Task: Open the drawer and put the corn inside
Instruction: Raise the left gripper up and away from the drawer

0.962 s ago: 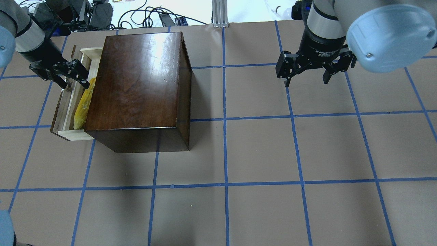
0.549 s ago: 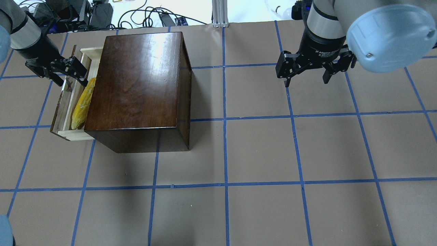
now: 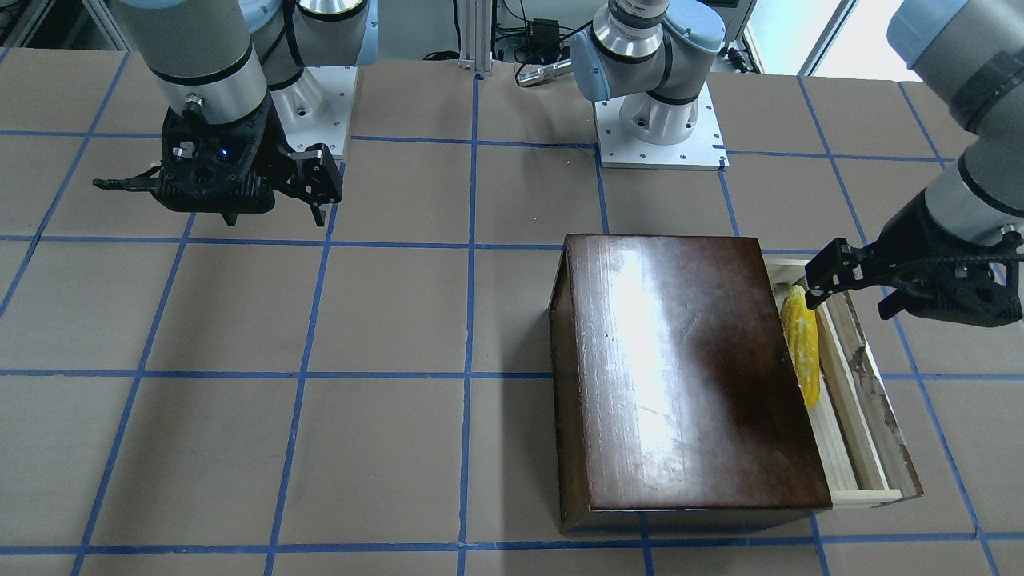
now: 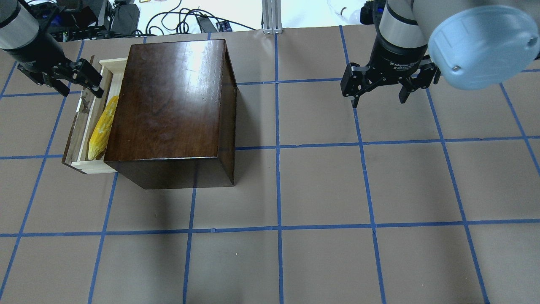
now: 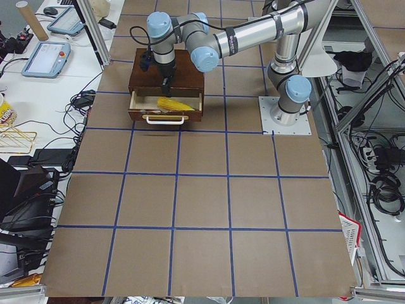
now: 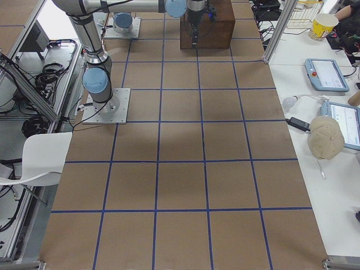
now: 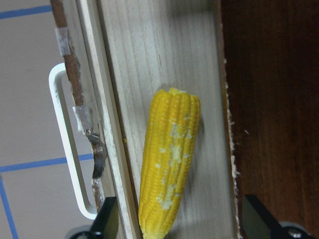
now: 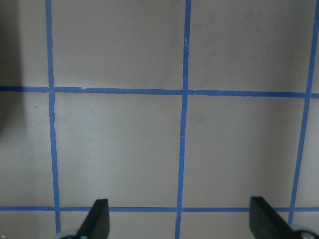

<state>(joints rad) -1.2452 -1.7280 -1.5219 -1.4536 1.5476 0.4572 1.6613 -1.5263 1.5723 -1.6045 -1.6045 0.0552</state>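
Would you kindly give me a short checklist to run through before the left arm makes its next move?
1. Drawer open: ok. The drawer is pulled out of the box.
2. Corn inside: ok. The corn lies flat on the drawer floor.
3. Corn released: ok. The left end effector is open, empty and apart from the corn.
4. Other arm out of the way: ok. The right end effector is open over the table, far from the box.
5. Corn low enough to pass under the box edge if the drawer is pushed in: cannot tell.
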